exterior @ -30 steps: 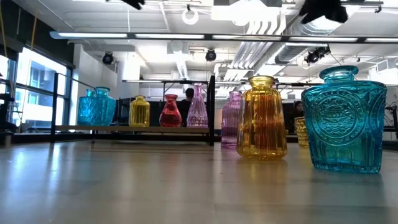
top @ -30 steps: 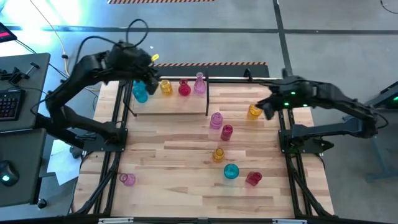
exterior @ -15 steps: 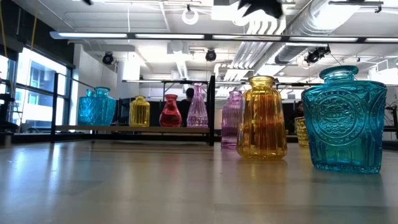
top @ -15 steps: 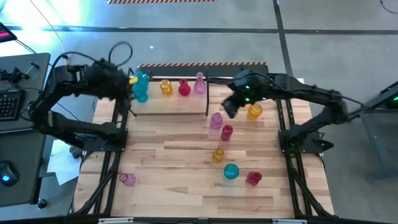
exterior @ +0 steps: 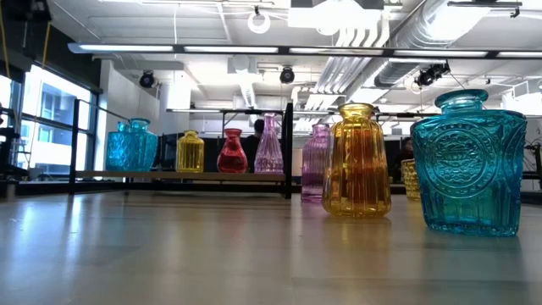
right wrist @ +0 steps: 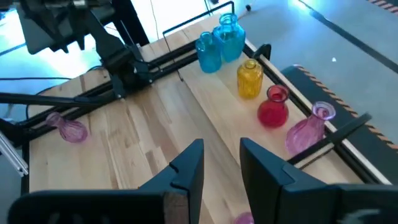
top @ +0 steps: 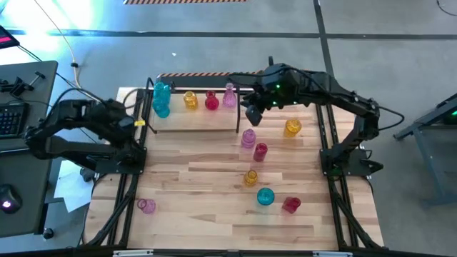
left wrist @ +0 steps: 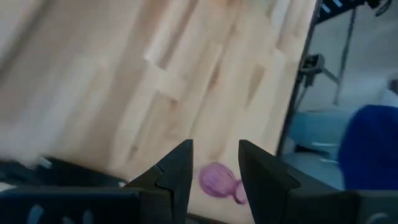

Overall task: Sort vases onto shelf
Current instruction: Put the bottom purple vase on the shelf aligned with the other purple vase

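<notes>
The shelf (top: 196,121) stands at the table's far left, a black rod rack on a pale plank. On it stand two cyan vases (right wrist: 209,53), a yellow vase (top: 190,99), a red vase (top: 211,101) and a tall pink vase (top: 228,95). Several more vases stand upright on the tabletop, among them a pink vase (top: 248,138) and a red vase (top: 260,151). My right gripper (top: 251,114) hovers open by the shelf's right end, above that pink vase. My left gripper (top: 139,123) is open at the table's left edge. Neither shows in the low view.
Loose on the table are an amber vase (top: 292,128), a small amber vase (top: 250,177), a cyan vase (top: 265,197) and a red vase (top: 290,205). A pink vase (top: 146,206) lies on its side near the left front corner. Bare wood (top: 193,171) spreads between them.
My left arm has drawn back from the cyan vases on the shelf toward the table's left edge and a little nearer. My right arm has swung from the right edge leftward and toward the far side, ending beside the shelf's right end. No vase has moved.
</notes>
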Tool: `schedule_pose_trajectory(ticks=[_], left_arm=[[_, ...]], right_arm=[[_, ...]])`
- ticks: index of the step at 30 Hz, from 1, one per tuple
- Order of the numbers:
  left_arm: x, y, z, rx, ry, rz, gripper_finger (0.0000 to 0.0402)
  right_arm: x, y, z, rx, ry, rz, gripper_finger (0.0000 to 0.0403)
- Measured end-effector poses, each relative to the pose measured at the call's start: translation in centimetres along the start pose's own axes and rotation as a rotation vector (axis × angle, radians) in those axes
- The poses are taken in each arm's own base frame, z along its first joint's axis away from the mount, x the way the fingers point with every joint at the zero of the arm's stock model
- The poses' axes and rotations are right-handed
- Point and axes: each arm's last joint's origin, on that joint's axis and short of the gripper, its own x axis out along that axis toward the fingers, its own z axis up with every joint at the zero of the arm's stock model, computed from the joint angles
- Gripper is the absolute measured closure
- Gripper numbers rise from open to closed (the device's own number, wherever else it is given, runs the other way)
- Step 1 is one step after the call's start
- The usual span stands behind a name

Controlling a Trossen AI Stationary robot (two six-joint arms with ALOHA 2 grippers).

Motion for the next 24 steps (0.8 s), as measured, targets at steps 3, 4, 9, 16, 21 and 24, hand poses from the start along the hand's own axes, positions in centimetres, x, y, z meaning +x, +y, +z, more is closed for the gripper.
schedule_pose_trajectory(ticks=[3, 4, 9, 16, 21, 24], left_arm=[[1.6, 0.4, -0.5, -0.039, 0.033, -0.065, 0.0282], [2.3, 0.5, -0.5, -0.046, 0.043, -0.087, 0.0282], [5.5, -0.3, 0.2, -0.011, 0.145, -0.211, 0.0282], [8.8, -3.4, 0.1, 0.133, 0.402, -0.212, 0.0282], [10.7, -5.6, -1.6, 0.229, 0.481, -0.071, 0.0282], [11.4, -6.8, -2.6, 0.224, 0.432, -0.009, 0.0282]], right_arm=[[-0.3, -0.2, -0.4, -0.019, 0.046, -0.014, 0.0316], [-0.3, -0.2, -0.6, -0.027, 0.064, -0.019, 0.0316], [-0.9, -0.5, -1.4, -0.036, 0.139, -0.069, 0.0316], [-1.4, -0.6, -2.0, -0.069, 0.171, -0.123, 0.0316], [-1.5, -0.6, -2.0, -0.101, 0.169, -0.122, 0.0316], [-1.5, -0.6, -2.0, -0.124, 0.17, -0.12, 0.0316]])
